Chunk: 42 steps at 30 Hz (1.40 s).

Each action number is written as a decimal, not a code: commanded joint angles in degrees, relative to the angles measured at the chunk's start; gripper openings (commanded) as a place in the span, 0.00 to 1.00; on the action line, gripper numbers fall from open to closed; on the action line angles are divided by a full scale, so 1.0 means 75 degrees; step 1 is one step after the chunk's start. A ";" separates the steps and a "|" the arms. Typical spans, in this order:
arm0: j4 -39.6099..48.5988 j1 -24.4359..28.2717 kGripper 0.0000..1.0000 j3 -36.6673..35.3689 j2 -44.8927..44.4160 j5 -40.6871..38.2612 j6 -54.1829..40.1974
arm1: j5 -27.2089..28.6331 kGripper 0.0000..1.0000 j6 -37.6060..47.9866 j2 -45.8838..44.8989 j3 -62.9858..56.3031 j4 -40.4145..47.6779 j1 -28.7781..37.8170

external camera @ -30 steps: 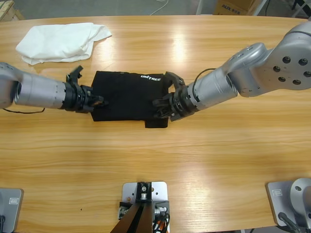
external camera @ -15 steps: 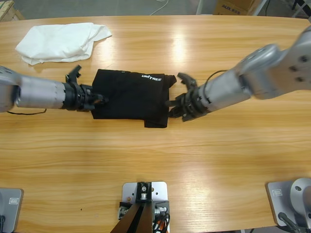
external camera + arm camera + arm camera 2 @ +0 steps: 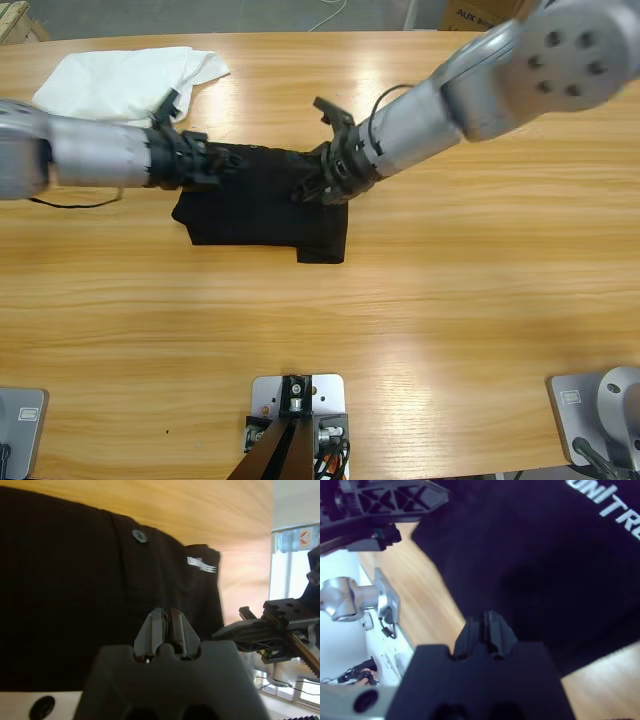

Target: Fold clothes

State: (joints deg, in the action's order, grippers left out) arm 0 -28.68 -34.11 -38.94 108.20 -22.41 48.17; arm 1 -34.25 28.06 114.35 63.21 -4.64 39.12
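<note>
At frame center we see the black T-shirt (image 3: 262, 203) on the table (image 3: 420, 300), "UNITREE" covered. Left gripper (image 3: 222, 163) and right gripper (image 3: 312, 187) both show jaws together, above the shirt.

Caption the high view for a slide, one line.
Both hands, left and right, hover over the folded black T-shirt; white garment lies apart.
</note>
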 commanded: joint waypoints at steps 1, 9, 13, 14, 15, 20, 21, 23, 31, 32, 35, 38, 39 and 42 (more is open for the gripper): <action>-0.1486 0.0033 0.00 0.0989 0.1185 -0.0478 0.0037 | -0.0168 0.00 -0.0216 0.0876 -0.0108 0.0394 -0.0404; -0.1944 -0.0081 0.00 0.2027 0.1363 -0.0333 0.0000 | 0.0277 0.00 -0.0284 0.0885 -0.0275 0.0312 -0.0540; -0.2347 -0.0081 0.00 0.2114 0.1412 -0.0282 0.0035 | 0.0720 0.00 -0.0284 0.0878 -0.0467 0.0012 -0.0550; -0.2429 -0.0084 0.00 0.2102 0.1403 -0.0279 0.0044 | 0.0870 0.00 -0.0284 0.0876 -0.0471 -0.0150 -0.0592; -0.2483 -0.0081 0.00 0.2098 0.1379 -0.0270 0.0046 | 0.1020 0.00 -0.0284 0.0859 -0.0462 -0.0318 -0.0653; -0.2499 -0.0058 0.00 0.2133 0.1152 -0.0263 0.0058 | 0.1583 0.00 -0.0287 0.0686 -0.0544 -0.0754 -0.0878; -0.2551 -0.0058 0.00 0.2133 0.1086 -0.0270 0.0070 | 0.1613 0.00 -0.0294 0.0627 -0.0568 -0.0761 -0.0880; -0.2815 -0.0058 0.00 0.2119 0.0934 -0.0324 0.0114 | 0.1768 0.00 -0.0294 0.0472 -0.0589 -0.0836 -0.0880; -0.2921 0.0050 0.73 0.1910 -0.0697 -0.0347 0.0283 | 0.2283 0.00 -0.0280 -0.1895 -0.0401 -0.1929 -0.0758; -0.2818 0.0078 0.78 0.1889 -0.1007 -0.0317 0.0267 | 0.2326 0.00 -0.0270 -0.2221 -0.0223 -0.2222 -0.0557; -0.1735 0.0134 0.84 0.1669 -0.1879 -0.0195 0.0210 | 0.2649 0.00 -0.0226 -0.2694 0.0295 -0.3023 0.0200; 0.1387 0.0141 0.84 0.0706 -0.2975 0.0560 -0.0040 | 0.4306 0.93 0.0030 -0.2092 0.1877 -0.5350 0.0986; 0.2732 0.0141 0.84 0.0230 -0.3240 0.0947 -0.0270 | 0.5004 0.99 0.0335 -0.1616 0.2711 -0.6349 0.1173; 0.5774 0.0134 0.94 -0.0954 -0.3641 0.1971 -0.1065 | 0.5504 1.00 0.0923 -0.0238 0.5156 -0.8055 0.1459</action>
State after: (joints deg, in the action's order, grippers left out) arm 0 -23.23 -33.61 -32.70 89.86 -19.81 48.44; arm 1 -4.90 27.96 97.69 75.30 -41.13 44.68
